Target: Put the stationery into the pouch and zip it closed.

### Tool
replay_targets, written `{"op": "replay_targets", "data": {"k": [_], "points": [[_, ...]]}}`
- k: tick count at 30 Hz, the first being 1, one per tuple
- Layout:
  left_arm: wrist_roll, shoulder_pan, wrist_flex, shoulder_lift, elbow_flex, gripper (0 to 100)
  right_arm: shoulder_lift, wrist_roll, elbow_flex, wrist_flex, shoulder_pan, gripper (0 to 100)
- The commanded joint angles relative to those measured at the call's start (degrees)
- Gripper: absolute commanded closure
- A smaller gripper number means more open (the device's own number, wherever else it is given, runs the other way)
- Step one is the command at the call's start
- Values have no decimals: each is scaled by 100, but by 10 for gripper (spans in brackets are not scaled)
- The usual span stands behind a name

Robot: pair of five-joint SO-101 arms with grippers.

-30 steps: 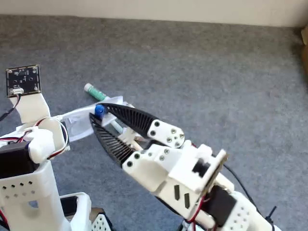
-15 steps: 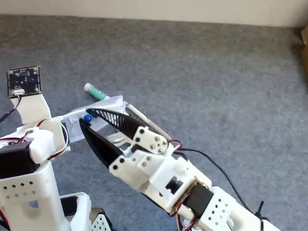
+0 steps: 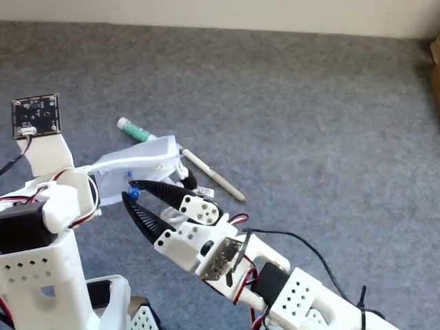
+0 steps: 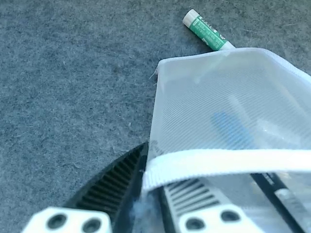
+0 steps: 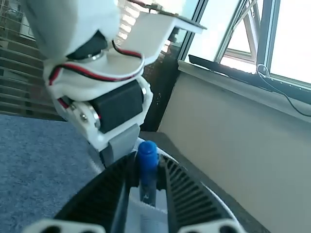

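**Blue pen poised at the pouch's mouth**

The right claw [image 3: 129,192] is clenched on a blue-capped pen [image 5: 146,160], whose capped end points up while its other end reaches down into the mesh pouch's opening. The left claw [image 4: 153,170] pinches the pouch's white rim band above the grey carpet [image 3: 309,103]. How far the lower end has passed the opening cannot be told — a blue shape shows through the mesh in the left wrist view. Insertion appears to be the step in hand. The next move likely calls for sliding the pen lengthwise inside while the rim is held, then letting go. A white pen [image 3: 216,180] just beside the pouch and a green-labelled stick [image 3: 134,130] at its far corner lie outside — so zipping looks some way off.
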State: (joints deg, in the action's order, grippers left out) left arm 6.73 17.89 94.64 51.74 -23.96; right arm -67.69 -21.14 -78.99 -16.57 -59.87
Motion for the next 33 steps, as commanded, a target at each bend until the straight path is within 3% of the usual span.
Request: {"op": "replay_targets", "data": {"k": [1, 5, 10, 22, 30, 33], "points": [[62, 84, -70, -110, 13, 993, -57, -26, 48, -57, -66, 988], [62, 84, -70, -110, 13, 993, -57, -26, 48, -48, -66, 974], [62, 84, -70, -110, 13, 993, -66, -26, 48, 127, -66, 856], [62, 92, -70, -66, 31, 993, -75, -18, 251, 1666, -40, 853], [62, 1402, -26, -57, 435, 993, -75, -18, 1666, 4268, -13, 853], [62, 1552, -26, -57, 409, 993, -75, 0, 2360, 5270, 66, 853]]}}
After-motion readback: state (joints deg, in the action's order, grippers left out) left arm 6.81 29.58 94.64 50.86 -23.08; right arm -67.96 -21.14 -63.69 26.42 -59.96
